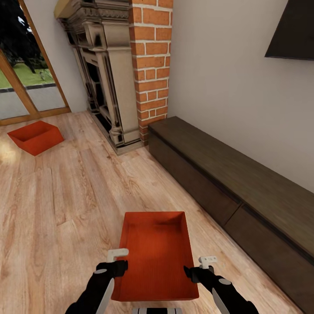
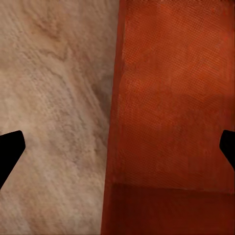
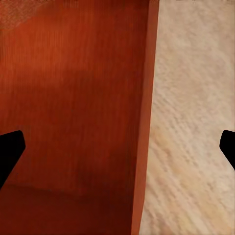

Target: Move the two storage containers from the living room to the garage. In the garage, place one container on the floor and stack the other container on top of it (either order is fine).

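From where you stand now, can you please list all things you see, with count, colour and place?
Orange-red open-top storage containers: two; near one on the floor between both grippers, far one on the floor by the glass door.
Light wood plank floor: one, under everything.
Brick fireplace: one, red brick column with a beige and dark carved surround, at the far wall.
Dark brown low cabinet: one, along the wall to the robot's right.
Dark flat panel: one, on the wall above the cabinet.
Wood-framed glass door: one, far left.
Left gripper: black and white, open, astride the near container's left wall.
Right gripper: same, open, astride its right wall.
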Controlling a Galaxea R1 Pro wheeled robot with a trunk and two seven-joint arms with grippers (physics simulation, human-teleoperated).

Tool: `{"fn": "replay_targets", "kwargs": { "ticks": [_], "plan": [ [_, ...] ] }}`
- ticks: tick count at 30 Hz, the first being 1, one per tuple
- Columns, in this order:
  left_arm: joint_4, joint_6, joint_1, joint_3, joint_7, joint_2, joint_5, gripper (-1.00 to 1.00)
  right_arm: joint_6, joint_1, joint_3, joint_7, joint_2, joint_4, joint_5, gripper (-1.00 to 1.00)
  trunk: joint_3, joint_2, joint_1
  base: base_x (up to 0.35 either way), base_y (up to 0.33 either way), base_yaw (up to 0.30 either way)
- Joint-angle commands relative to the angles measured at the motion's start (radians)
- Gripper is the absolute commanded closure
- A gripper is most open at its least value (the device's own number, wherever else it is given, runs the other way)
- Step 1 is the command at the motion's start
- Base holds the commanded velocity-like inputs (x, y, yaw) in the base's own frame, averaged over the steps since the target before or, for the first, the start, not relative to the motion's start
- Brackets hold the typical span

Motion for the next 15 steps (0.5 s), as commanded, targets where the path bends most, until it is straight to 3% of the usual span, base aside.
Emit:
{"fn": "replay_targets", "kwargs": {
  "ticks": [1,15],
  "plan": [
    [-0.001,0.004,-0.001,-0.002,0.008,0.001,0.007,-1.0,0.004,0.0,0.002,0.001,0.0,-0.001,-0.005,-1.0,-0.001,0.0,0.0,0.0,0.0,0.0],
    [0.006,0.02,-0.002,-0.004,0.01,0.002,0.006,-1.0,0.004,-0.001,0.003,0.001,0.0,-0.002,-0.005,-1.0,-0.001,0.0,0.0,0.0,0.0,0.0]
  ]
}}
